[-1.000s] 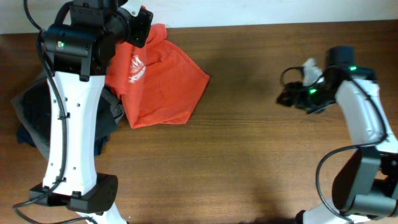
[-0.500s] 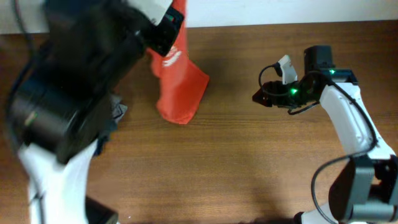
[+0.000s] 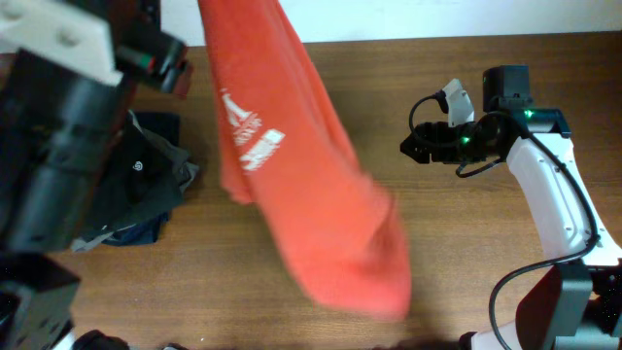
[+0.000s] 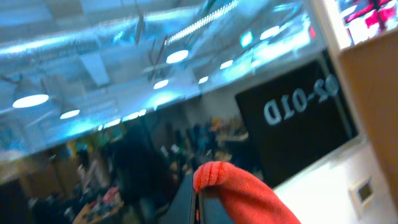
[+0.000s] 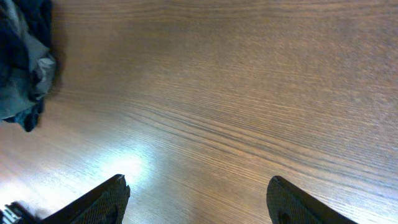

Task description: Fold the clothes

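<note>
Dangling from the pinched-shut left claw, red-orange shirt over the table; right claw wide, empty

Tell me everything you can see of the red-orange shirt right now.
The red-orange shirt looks like soft cotton, with white printed lettering facing the overhead camera. It hangs lifted and unfolded, a long draped band running from upper left to lower right, its lower end blurred. The left gripper is shut on a bunched edge; nothing else visibly touches it. Whether its lower end reaches the table cannot be told.
</note>
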Robot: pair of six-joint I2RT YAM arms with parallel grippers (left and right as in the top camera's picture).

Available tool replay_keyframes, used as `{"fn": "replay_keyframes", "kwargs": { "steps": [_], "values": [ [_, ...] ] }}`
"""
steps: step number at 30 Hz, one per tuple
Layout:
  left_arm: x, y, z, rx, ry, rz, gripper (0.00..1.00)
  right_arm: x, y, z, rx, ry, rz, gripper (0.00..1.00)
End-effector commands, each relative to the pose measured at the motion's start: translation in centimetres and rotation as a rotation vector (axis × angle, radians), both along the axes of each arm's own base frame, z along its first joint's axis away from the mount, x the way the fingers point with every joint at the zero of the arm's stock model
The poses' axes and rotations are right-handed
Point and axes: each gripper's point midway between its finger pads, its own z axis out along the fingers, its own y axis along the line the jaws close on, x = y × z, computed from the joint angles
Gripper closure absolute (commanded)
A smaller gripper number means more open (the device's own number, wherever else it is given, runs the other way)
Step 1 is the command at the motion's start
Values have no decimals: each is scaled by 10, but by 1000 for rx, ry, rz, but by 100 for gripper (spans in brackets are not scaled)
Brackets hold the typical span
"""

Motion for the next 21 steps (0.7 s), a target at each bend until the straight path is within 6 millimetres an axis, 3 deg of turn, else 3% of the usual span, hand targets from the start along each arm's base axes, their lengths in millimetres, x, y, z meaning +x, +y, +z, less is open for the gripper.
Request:
{"fn": "replay_keyframes", "kwargs": {
  "steps": [1,8,11,14,17,21],
  "values": [
    [33,2,-28,66,93,126,100,2,-9,5,-51,-15,-18,25],
    [101,-23,-133,276,411,212,100,-3,-17,-1,-102,14,-36,24],
    [123,-47,-155,313,448,178,100,-5,-28,-7,-152,45,-86,24],
    [118,-89,-140,284,365,44,100,-4,-63,-11,-189,100,-267,24],
    [88,-131,-102,228,214,-100,100,-6,-107,-6,-134,122,-428,25],
    [45,-175,-64,146,60,-276,100,-15,-158,16,-11,98,-541,27]
  ]
}}
